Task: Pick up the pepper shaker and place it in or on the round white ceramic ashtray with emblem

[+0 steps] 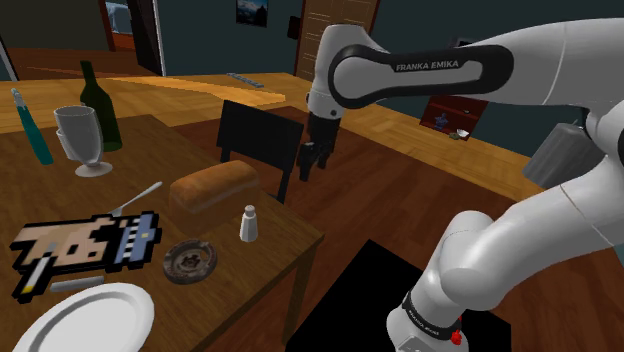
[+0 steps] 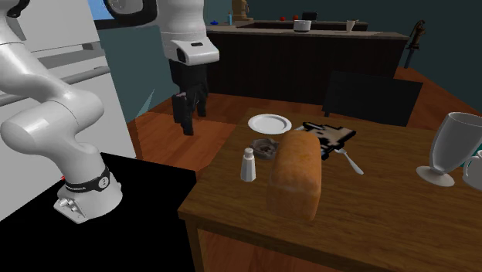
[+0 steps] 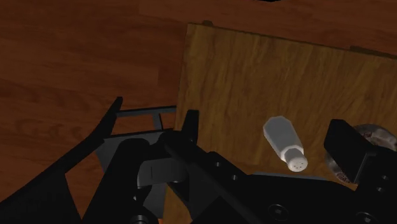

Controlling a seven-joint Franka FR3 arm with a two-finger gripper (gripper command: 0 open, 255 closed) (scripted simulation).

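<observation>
We saw the white arm [image 1: 560, 50] standing up from its base, bent at the elbow, with the forearm reaching toward the shoulder view's left and the wrist turned straight down. The black gripper [image 1: 308, 165] hung in the air, pointing downward. Its two fingers [image 3: 347, 143] stood well apart and clasped nothing.

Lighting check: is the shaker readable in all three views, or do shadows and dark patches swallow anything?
Shoulder view: dim, yet the pale shaker stands out on the brown table, the dark ashtray less so. Second exterior view: shaker well lit; the stand is flat black, unshaded. Wrist view: darkest; the black fingers merge with dark shapes nearby, but the shaker reads plainly.
</observation>
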